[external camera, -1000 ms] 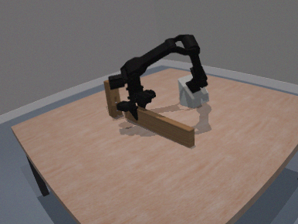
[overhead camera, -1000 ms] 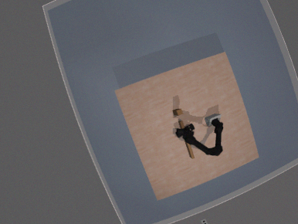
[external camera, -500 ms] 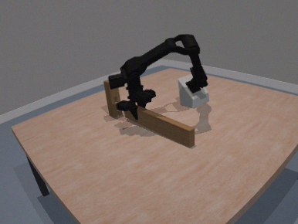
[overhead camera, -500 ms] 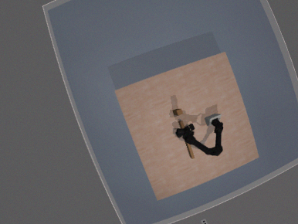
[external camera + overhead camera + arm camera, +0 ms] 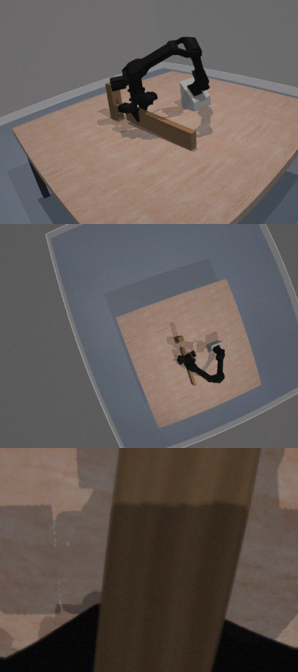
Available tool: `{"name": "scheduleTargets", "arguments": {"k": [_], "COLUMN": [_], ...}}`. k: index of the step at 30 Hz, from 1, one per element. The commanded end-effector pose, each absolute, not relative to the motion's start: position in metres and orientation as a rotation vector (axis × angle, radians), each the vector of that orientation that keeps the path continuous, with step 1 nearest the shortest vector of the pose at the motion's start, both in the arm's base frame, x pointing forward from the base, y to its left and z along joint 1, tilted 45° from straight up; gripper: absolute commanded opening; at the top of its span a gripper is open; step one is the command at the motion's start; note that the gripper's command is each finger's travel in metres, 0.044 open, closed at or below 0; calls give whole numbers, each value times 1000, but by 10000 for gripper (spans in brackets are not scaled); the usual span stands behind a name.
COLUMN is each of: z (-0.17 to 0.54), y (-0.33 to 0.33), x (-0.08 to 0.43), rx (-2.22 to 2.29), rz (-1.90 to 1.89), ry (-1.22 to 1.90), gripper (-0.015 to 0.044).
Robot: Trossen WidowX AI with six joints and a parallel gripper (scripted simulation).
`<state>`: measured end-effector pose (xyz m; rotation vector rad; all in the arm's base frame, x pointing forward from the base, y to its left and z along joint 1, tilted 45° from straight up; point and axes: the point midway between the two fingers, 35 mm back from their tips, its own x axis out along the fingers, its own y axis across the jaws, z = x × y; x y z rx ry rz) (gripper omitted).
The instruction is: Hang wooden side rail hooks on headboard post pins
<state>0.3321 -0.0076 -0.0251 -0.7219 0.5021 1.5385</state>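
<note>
Rail gripped beside headboard post

Left of the hand (image 5: 186, 358) (image 5: 140, 113) (image 5: 161, 615) in the exterior view, the headboard post (image 5: 178, 339) (image 5: 113, 102) stands upright on the bench (image 5: 147, 394) (image 5: 116, 174) (image 5: 30, 473). The hand grips the wooden side rail (image 5: 191, 376) (image 5: 166, 129) (image 5: 175, 548); hook seating cannot be determined. Rightward, the rail's far end lies well apart from the post.

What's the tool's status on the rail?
Tool shut on rail. Rail's far end low at the table. Post upright; hooks and pins not visible.
</note>
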Motion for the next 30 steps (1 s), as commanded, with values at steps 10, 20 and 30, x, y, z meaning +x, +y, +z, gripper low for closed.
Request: {"name": "scheduleTargets", "arguments": {"k": [10,20,30], "z": [-18,-17,-16], "y": [-14,-15,-16], "x": [335,335,335], "rx": [-749,-749,-749], "rz": [1525,1525,1525], "ry": [491,491,491], "gripper": [0,0,0]}}
